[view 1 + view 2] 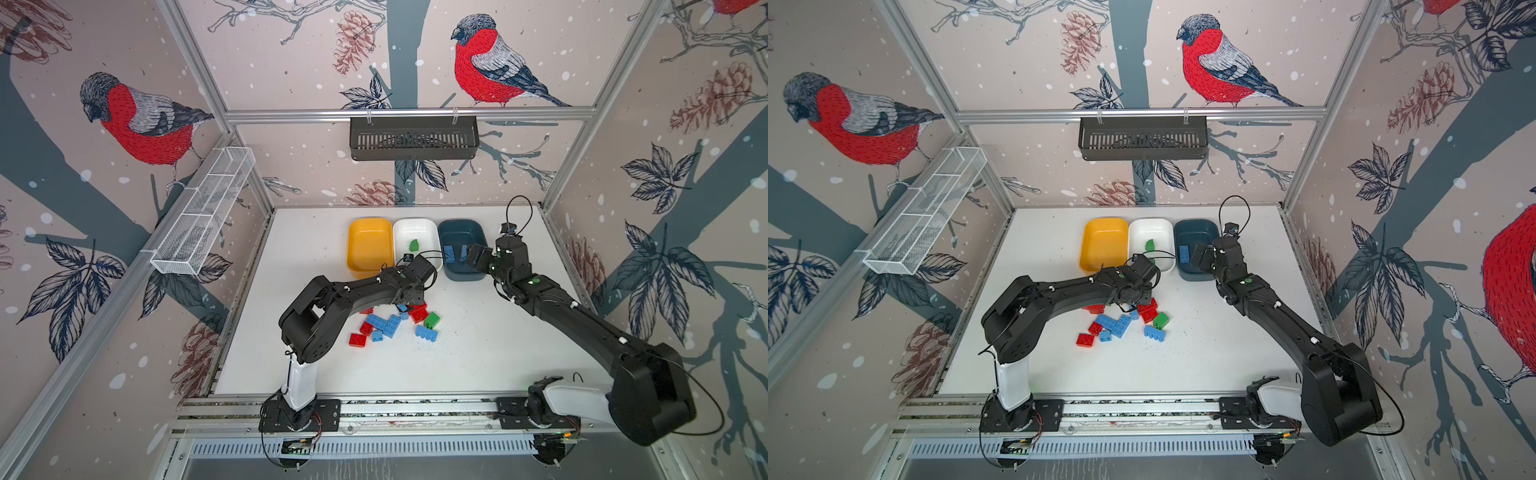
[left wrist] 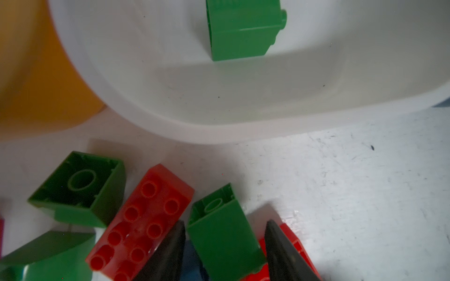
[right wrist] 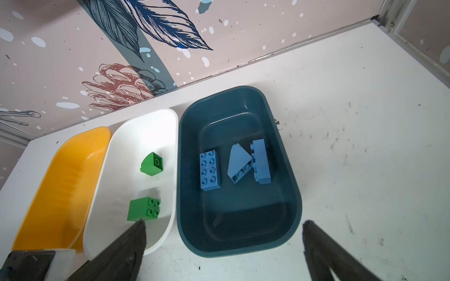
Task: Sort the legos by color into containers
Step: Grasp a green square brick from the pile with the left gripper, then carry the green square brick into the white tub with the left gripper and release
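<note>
Your left end effector [image 2: 225, 222] pinches the green brick [image 2: 222, 243] on the worktop [image 2: 341, 182], beside a long red brick [image 2: 146, 219]; lift straight up, then carry it to the white tub [image 2: 219, 136]; your right end effector [image 3: 224, 222] hangs wide near the blue tub [image 3: 243, 116].

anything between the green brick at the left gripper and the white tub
Nothing visible. Only bare table lies between the green brick, flanked by the left gripper, and the near rim of the white tub. A red brick lies beside it.
</note>
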Robot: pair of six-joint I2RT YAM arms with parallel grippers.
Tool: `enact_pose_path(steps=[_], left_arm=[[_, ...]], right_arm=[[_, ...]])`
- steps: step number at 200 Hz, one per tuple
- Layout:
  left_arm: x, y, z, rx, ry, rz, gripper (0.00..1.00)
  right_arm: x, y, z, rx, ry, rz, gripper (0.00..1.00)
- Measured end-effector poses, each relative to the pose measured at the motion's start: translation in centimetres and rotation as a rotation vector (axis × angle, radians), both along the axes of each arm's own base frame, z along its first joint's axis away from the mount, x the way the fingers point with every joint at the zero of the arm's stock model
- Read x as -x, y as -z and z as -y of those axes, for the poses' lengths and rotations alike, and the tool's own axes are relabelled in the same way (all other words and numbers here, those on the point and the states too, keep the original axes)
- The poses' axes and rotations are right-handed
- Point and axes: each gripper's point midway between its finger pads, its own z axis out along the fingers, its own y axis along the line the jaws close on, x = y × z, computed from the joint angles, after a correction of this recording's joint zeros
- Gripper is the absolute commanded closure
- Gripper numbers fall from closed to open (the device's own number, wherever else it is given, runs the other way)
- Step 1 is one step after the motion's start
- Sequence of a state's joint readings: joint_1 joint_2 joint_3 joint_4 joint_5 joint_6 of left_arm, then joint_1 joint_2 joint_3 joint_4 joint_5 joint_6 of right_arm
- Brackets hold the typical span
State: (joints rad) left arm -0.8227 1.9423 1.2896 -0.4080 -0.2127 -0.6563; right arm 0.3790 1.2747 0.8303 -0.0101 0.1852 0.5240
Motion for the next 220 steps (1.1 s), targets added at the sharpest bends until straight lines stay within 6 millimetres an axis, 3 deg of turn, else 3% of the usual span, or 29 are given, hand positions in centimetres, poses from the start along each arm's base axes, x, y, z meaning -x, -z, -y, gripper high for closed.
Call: enact_pose_path(steps=[58,113,177,220], left_arm=[[-0.4,1.6,0.5,-0.022,0.003,-0.015,0.56],[-0.6,1.2,0.7,-0.035,0.02,0.013,0.66],[-0.7,-3.6,0.2,0.045,0.01,0.127,0.72],[-2.8,-8.1,1.2,0.101,-0.015,0.241,0.72]], right_arm=[[0.0,0.1,0.0,0.0,0.0,-0.002,0.01],[0.5,1.0,-0.3,-0.002,-0.017,-0.023,0.0],[2.7,2.5,-2.1,0.004,-0.104,-0.052,0.0],[3.4,3.4,-2.7,0.004,-0.122,-0.074,0.0]])
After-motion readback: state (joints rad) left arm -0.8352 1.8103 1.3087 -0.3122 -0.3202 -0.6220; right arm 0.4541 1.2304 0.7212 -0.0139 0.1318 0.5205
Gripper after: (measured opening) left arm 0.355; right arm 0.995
